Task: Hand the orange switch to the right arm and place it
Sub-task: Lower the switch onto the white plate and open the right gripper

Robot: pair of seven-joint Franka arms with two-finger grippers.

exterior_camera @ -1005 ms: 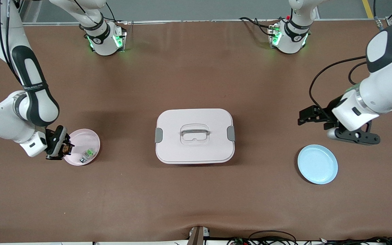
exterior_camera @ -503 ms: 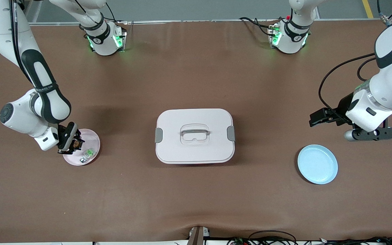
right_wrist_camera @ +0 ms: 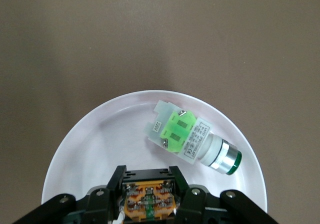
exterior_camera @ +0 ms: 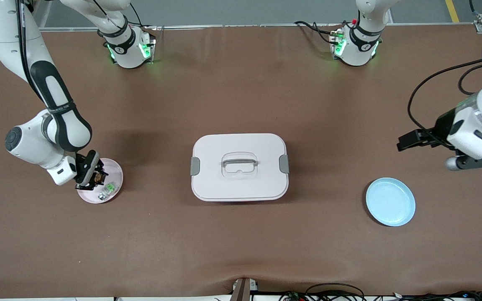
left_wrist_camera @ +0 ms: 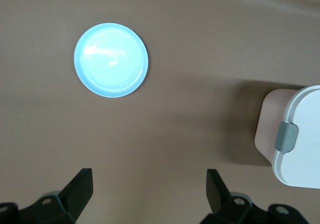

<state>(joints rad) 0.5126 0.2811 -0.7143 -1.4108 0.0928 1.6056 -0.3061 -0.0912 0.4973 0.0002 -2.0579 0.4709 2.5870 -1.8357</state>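
- Gripping the orange switch [right_wrist_camera: 148, 201] between closed fingers, the right gripper [exterior_camera: 94, 177] hangs just over the pink plate [exterior_camera: 115, 169] at the right arm's end of the table.
- Just beside that gripper, the green-and-clear part [right_wrist_camera: 192, 141] lies on the same plate; a small white label on its side is too tiny to read.
- On the right arm's black band there is white lettering, also too small to make out.
- Well apart, the left gripper [left_wrist_camera: 150, 194] hovers with its fingers spread wide and nothing between them, above bare table near the blue plate [left_wrist_camera: 111, 60].
- Only the right wrist view shows the switch's orange face and metal terminals; from the front it is a dark speck.
- Only the left wrist view shows the grey latch [left_wrist_camera: 287, 137] on the lidded box [exterior_camera: 239, 166] from its side.
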